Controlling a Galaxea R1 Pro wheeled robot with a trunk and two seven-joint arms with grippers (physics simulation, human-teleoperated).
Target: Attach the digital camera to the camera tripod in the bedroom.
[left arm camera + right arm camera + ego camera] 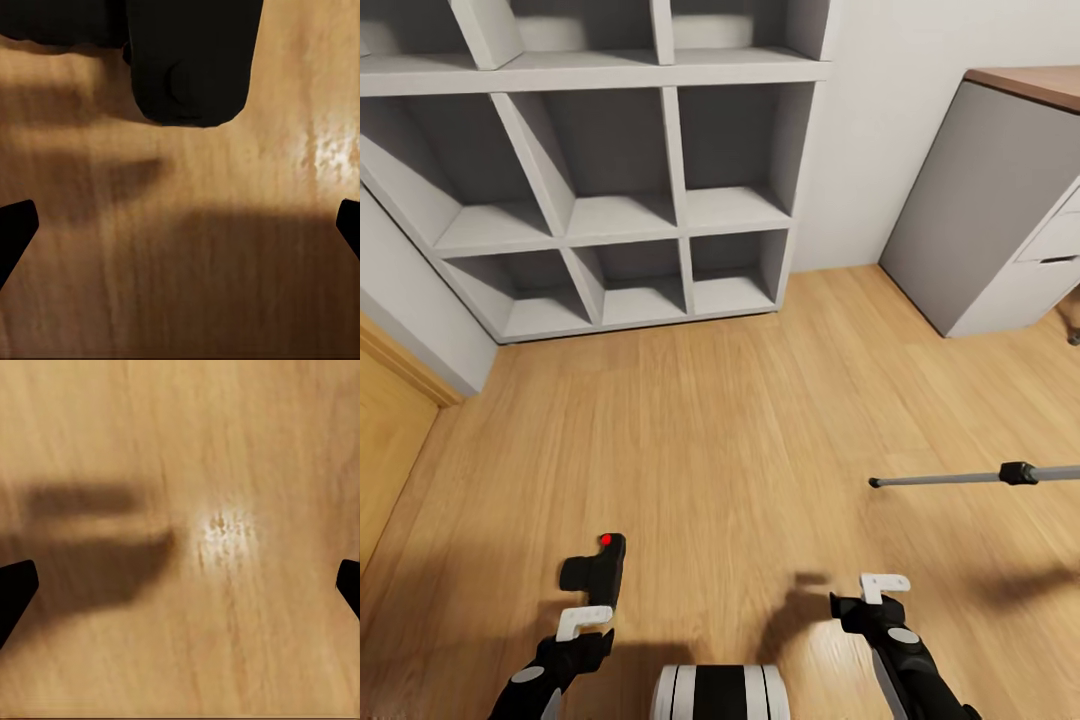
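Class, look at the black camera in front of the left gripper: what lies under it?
Bare wood floor lies under the camera, with a soft shadow beside it in the left wrist view. The patch directly beneath the camera body is covered and cannot be seen.

black digital camera [596,572], red button [606,540], grey shelf [610,170].
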